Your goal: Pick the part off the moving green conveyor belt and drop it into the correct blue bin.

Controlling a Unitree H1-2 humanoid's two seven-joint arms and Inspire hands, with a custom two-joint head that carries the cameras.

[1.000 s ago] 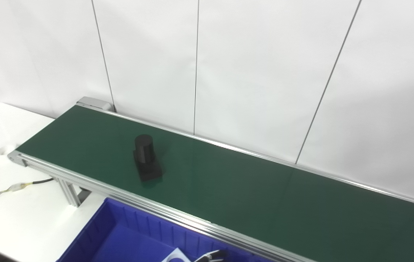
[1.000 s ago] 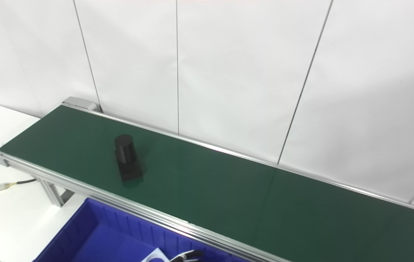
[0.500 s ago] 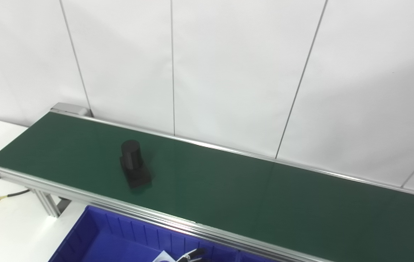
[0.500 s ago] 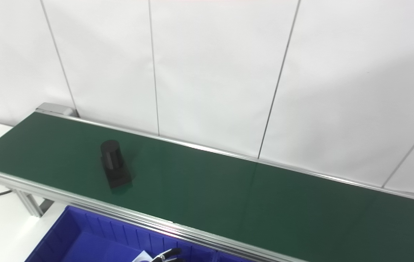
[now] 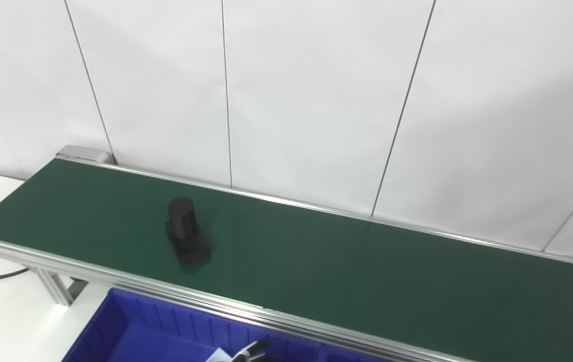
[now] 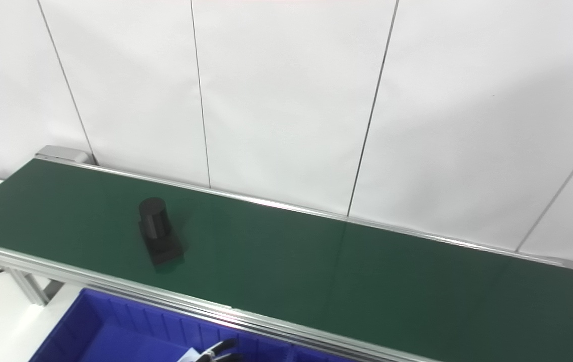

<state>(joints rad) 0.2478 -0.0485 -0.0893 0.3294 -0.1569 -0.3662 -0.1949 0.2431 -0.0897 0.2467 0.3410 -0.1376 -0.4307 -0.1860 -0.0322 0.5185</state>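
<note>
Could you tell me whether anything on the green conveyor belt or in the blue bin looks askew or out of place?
Nothing stands out. The black part, a cylinder on a square base, stands upright on the green conveyor belt. The blue plastic bin sits just below the belt's near rail; its contents are cut off by the picture's edge.

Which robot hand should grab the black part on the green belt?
Probably the left hand. The black part stands on the green belt's left stretch, and the only fingertips in view, low by the blue bin, sit left of the middle. The right hand is out of sight.
</note>
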